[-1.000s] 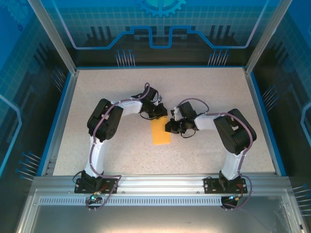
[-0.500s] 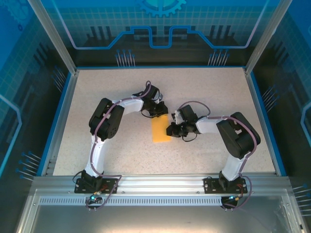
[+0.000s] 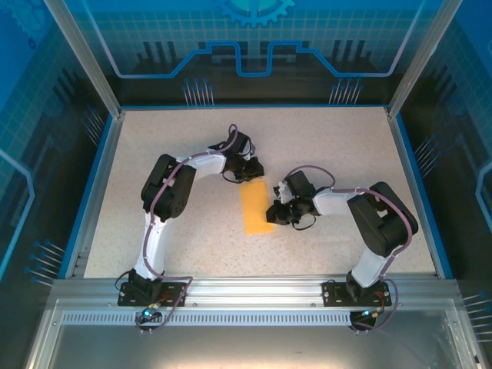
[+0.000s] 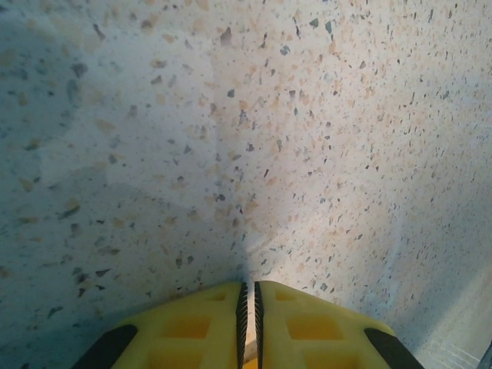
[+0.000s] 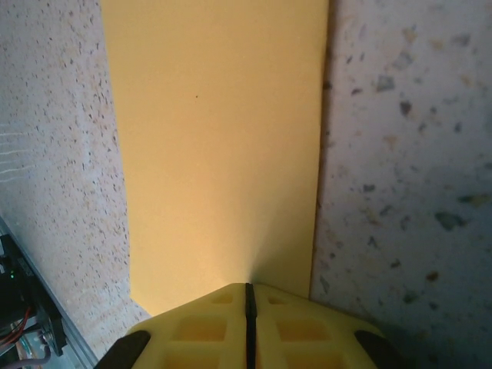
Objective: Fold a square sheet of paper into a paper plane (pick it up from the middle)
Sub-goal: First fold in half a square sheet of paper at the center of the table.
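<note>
Close up, the right hand (image 5: 247, 290) is closed over the paper (image 5: 223, 138).

bright overhead light; soft shadows on the table (image 4: 54, 154), the square sheet of paper (image 5: 223, 115) sharp.

This looks like a robotics lab test cell; a speckled table (image 3: 323, 138) is closed in by an aluminium profile frame (image 3: 254, 296) and blue see-through panels (image 3: 254, 46) printed with grid and gear drawings; two robot arms (image 3: 157, 223) are bolted to the front rail.
</note>
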